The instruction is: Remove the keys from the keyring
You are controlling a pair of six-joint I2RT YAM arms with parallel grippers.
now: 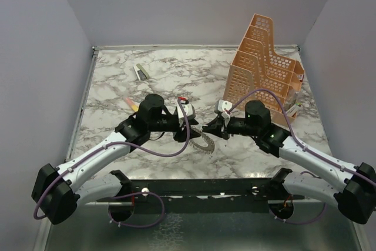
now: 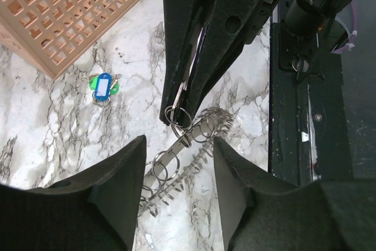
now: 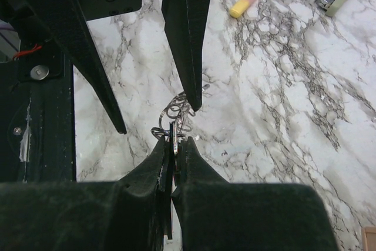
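The keyring (image 2: pixel 187 143) is a thin dark ring rimmed with small silvery keys (image 2: pixel 207 152) and little wire loops. It hangs tilted down toward the marble table. My right gripper (image 3: pixel 175 140) is shut on a thin silvery piece linked to the ring by small wire loops, and its black fingers (image 2: pixel 194 57) come down from the top of the left wrist view. My left gripper (image 2: pixel 179 140) is open, with one finger on each side of the ring's lower part and neither touching it. From above, the two grippers (image 1: pixel 180 134) (image 1: pixel 208 127) meet over the keyring (image 1: pixel 204 143) at the table's middle front.
A blue-green tag (image 2: pixel 103 86) lies on the marble beside an orange mesh file rack (image 1: pixel 264 69) at the back right. A yellow-pink marker (image 1: pixel 132 103) and a small stapler (image 1: pixel 141 72) lie at the back left. The black base rail (image 1: pixel 194 187) runs along the near edge.
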